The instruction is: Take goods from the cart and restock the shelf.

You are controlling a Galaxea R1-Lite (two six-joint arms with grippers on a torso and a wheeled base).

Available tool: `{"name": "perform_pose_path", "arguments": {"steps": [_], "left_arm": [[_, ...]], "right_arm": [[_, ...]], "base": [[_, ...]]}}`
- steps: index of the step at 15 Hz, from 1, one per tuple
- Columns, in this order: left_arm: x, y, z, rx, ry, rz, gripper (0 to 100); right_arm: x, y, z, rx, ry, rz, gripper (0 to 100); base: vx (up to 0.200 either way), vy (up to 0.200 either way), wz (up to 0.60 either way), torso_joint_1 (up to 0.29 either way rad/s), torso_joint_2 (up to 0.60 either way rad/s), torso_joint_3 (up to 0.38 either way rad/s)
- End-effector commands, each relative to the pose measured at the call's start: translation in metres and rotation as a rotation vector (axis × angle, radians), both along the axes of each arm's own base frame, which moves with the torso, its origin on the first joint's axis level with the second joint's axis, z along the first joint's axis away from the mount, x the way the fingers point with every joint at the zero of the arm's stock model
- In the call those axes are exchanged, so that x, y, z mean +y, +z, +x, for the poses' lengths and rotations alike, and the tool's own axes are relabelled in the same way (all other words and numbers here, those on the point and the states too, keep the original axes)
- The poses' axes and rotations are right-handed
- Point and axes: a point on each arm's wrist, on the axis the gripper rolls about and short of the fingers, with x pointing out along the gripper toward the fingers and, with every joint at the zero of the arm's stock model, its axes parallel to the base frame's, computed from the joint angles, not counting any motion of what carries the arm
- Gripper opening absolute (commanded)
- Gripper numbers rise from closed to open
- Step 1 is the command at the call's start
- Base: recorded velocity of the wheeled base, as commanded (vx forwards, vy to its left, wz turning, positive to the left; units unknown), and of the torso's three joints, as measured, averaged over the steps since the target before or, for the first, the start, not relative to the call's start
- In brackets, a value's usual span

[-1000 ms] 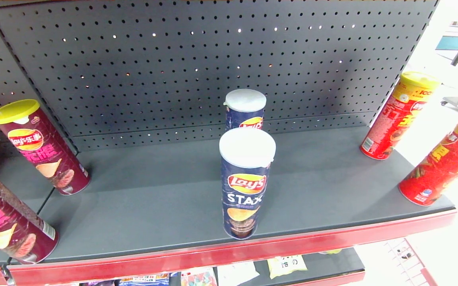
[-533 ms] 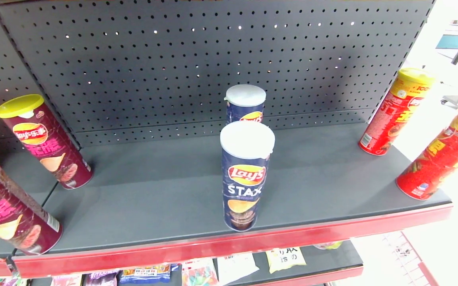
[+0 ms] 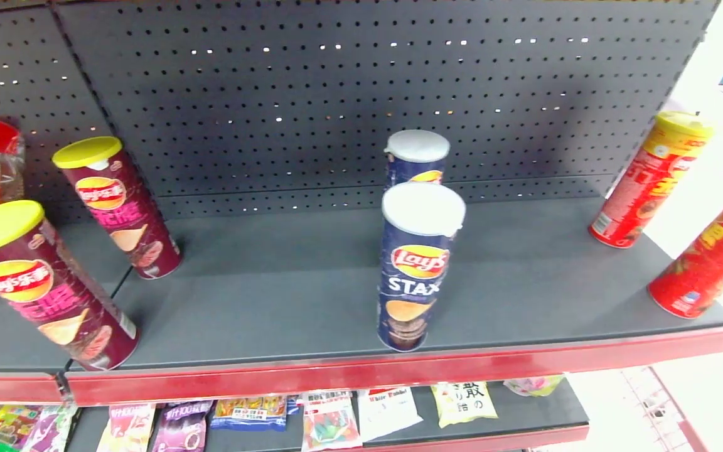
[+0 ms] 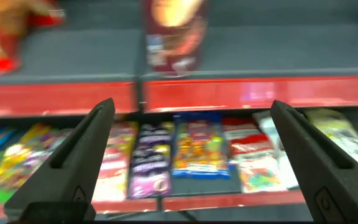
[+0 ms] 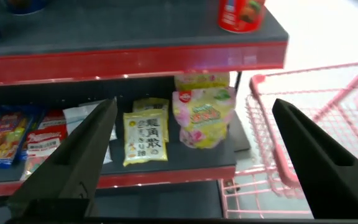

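Shelf [image 3: 273,301] looks mostly bare besides two maroon cans at left, two blue mid shelf and two red at right, left gripper [image 4: 192,109] and right gripper [image 5: 194,104] both gaping empty, so I'd guess most restocking from the cart [image 5: 316,124] is left.

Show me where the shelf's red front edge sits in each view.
Head view: the red front edge runs under the blue can.
Left wrist view: the edge runs between the maroon can and the snack packets.
Right wrist view: the edge runs under the red can, ending near the pink cart.
Shared landmark: the snack packets on the shelf below it.
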Motion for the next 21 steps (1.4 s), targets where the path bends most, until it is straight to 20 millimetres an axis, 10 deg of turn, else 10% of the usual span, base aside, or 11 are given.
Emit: {"name": "perform_pose_path", "arguments": {"steps": [1, 14, 16, 17, 18, 21], "left_arm": [[0.000, 0.000, 0.000, 0.002, 0.001, 0.000, 100], [-0.002, 0.000, 0.000, -0.003, -0.096, 0.023, 100], [-0.002, 0.070, 0.004, -0.078, -0.182, -0.046, 100], [-0.002, 0.070, 0.004, -0.078, -0.182, -0.046, 100], [-0.006, 0.170, 0.044, -0.071, -0.280, -0.164, 100], [-0.017, 0.177, 0.081, 0.073, -0.535, -0.165, 100]], "right_arm": [[0.000, 0.000, 0.000, 0.002, 0.000, -0.001, 100], [0.000, 0.000, 0.000, 0.000, 0.000, -0.001, 100], [0.000, 0.000, 0.000, 0.002, 0.000, 0.001, 100], [0.000, 0.000, 0.000, 0.002, 0.000, 0.001, 100], [0.000, 0.000, 0.000, 0.000, 0.000, 0.001, 100], [0.000, 0.000, 0.000, 0.000, 0.000, 0.001, 100]], "base": [[0.000, 0.000, 0.00, 0.000, 0.00, 0.000], [0.000, 0.000, 0.00, 0.000, 0.00, 0.000], [0.000, 0.000, 0.00, 0.000, 0.00, 0.000], [0.000, 0.000, 0.00, 0.000, 0.00, 0.000], [0.000, 0.000, 0.00, 0.000, 0.00, 0.000], [0.000, 0.000, 0.00, 0.000, 0.00, 0.000]]}}
